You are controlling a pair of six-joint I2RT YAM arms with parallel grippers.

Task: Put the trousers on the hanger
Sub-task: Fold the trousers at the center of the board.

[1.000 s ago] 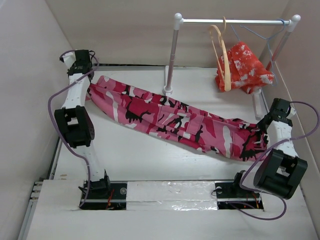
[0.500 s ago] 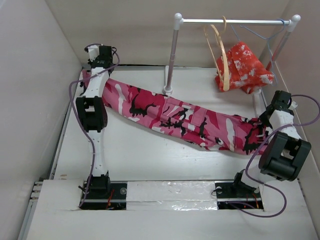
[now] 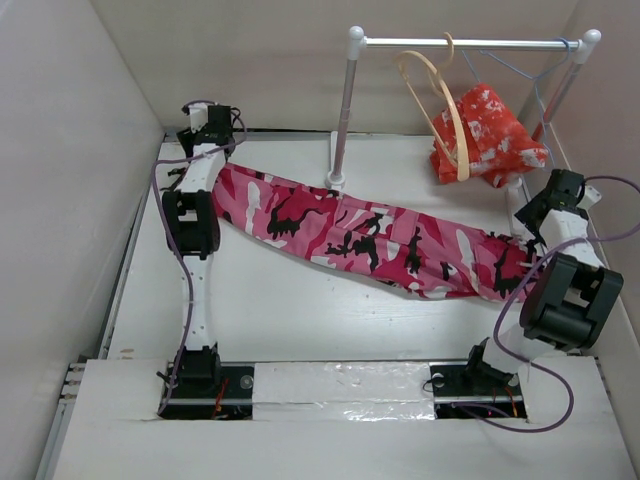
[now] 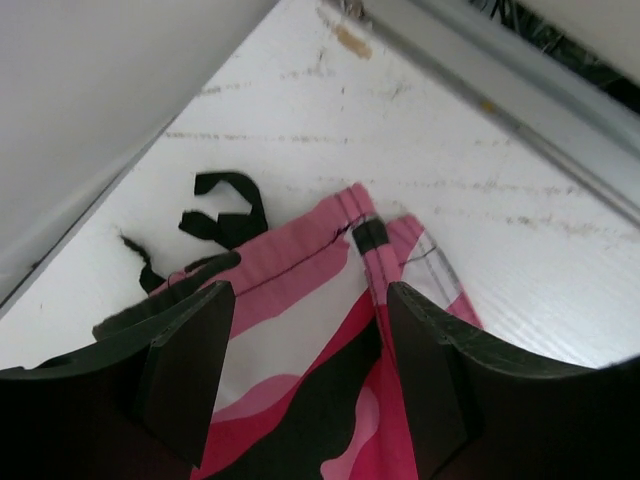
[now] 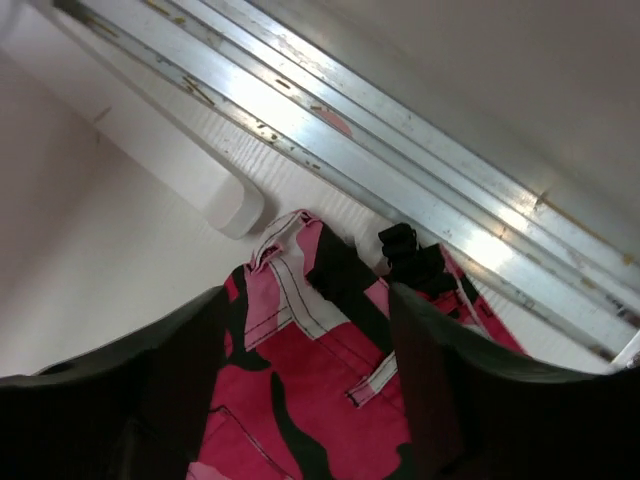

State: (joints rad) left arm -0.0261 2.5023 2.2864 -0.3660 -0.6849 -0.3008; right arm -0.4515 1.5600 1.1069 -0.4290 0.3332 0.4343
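1. At the upper left of the top view, the left gripper [image 3: 210,122] reaches to the far left corner of the worktop [image 3: 300,310]. It sits over the left end of the trousers [image 3: 380,240].
2. In the left wrist view, we see the left gripper [image 4: 308,300] with its two fingers spread apart and nothing clamped. The pink, white and black cloth of the trousers [image 4: 300,330] lies flat on the worktop under the gap. A black strap [image 4: 225,205] curls loose on the white surface just past the cloth edge.
3. The trousers stretch in one long band across the worktop, from the upper left down to the right of centre. They pass just in front of the foot of the rack post [image 3: 343,110].
4. Right of the post, the hanger [image 3: 452,120] hangs by its hook from the rail [image 3: 500,43]. It is tilted, bare, and well apart from the trousers.
5. Just right of it, a red-orange garment [image 3: 495,135] hangs on a wire hanger [image 3: 520,68] from the same rail.
6. At the right edge, the right gripper [image 3: 558,192] stands over the right end of the trousers.
7. In the right wrist view, the right gripper [image 5: 308,300] is also spread open. The trousers [image 5: 300,380] lie beneath the gap, with a black cord [image 5: 412,255] at the cloth edge and a white rack foot [image 5: 225,205] near it.
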